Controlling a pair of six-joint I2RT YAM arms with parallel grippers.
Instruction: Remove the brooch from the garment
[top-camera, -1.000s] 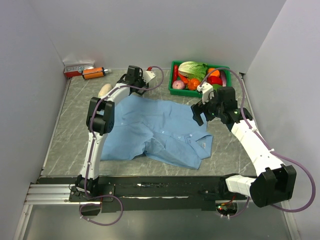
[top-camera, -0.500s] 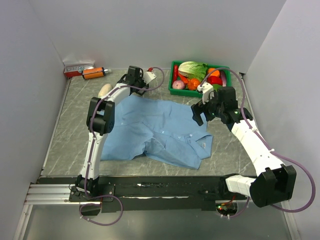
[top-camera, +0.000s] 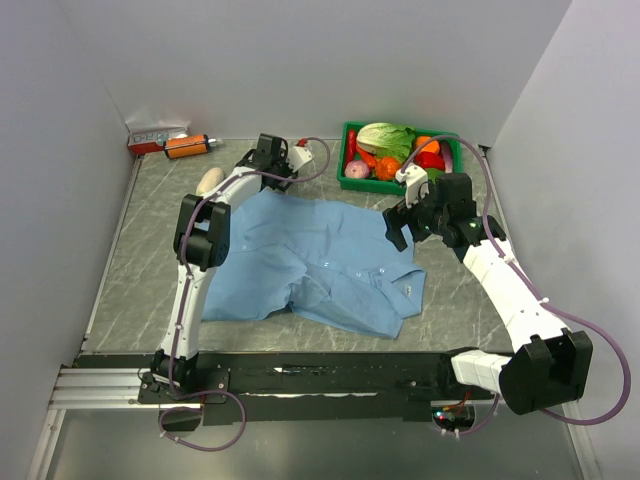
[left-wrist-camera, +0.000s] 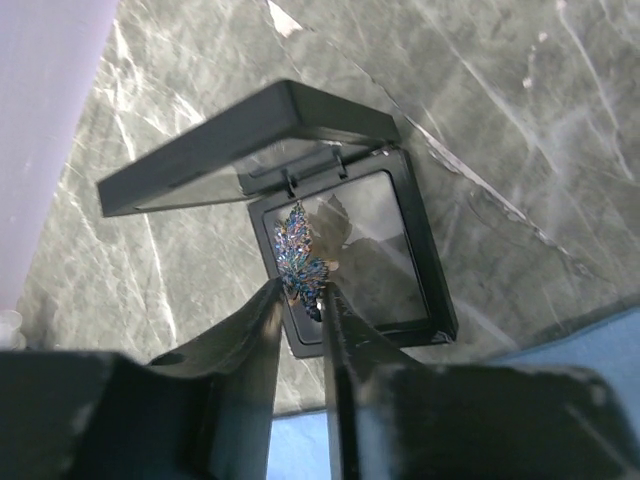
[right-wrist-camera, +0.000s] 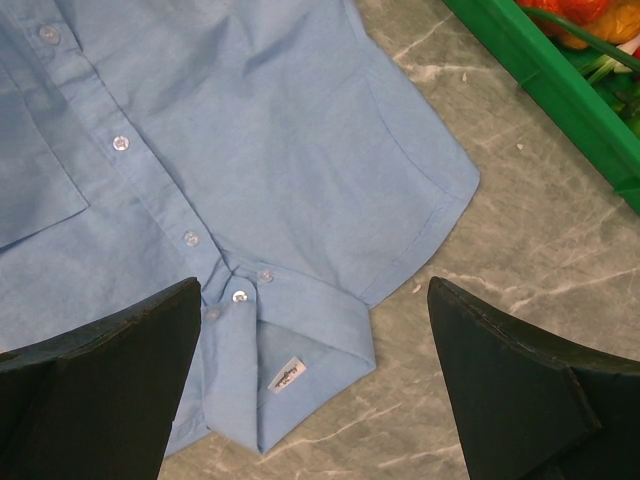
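Note:
The brooch is a tiny iridescent blue and coppery ornament. My left gripper is opening and releasing it just over the clear pane of an open black display box, whose lid stands tilted up. In the top view the left gripper is past the far edge of the light blue shirt. My right gripper is open and empty, hovering above the shirt's collar and white neck label.
A green basket of vegetables stands at the back right, and its rim shows in the right wrist view. An orange object, a red-and-white box and a beige object lie at the back left.
My left gripper has begun to open at the back of the table. The right arm and the shirt have not moved.

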